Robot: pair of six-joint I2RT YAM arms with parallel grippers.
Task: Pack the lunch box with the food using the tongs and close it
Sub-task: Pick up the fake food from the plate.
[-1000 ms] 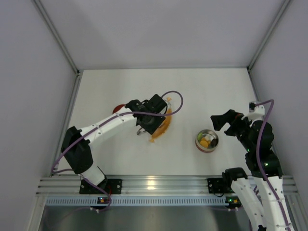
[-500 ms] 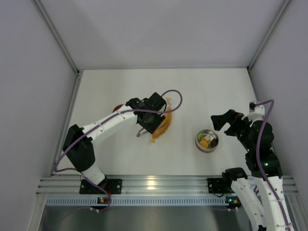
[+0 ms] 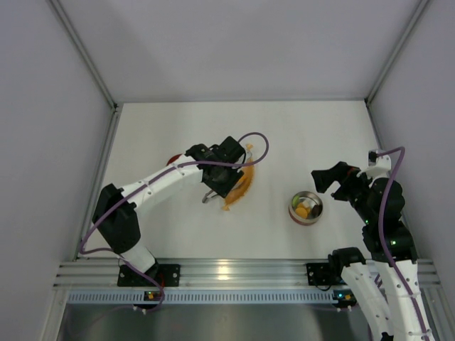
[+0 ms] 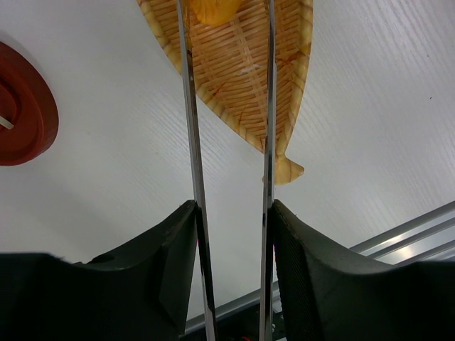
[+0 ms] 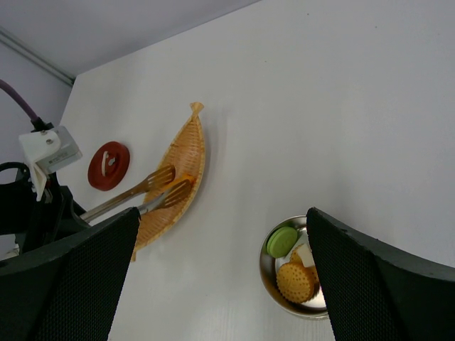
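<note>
Left gripper [image 4: 231, 213] holds the tongs [image 4: 193, 142] astride an orange piece [image 4: 213, 10] on the tray [image 4: 245, 85] — squeeze next, then carry; right gripper [image 3: 333, 179] gapes empty.

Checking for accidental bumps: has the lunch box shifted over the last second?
No. In the top view the lunch box sits at the same spot, no nearer to or farther from the near rail than before.

A robot lab cell: a white table [image 3: 178, 135] boxed by grey walls [image 3: 234, 42] on three sides, two robot arms [image 3: 163, 181] bolted to a metal rail [image 3: 234, 271] at the near edge
</note>
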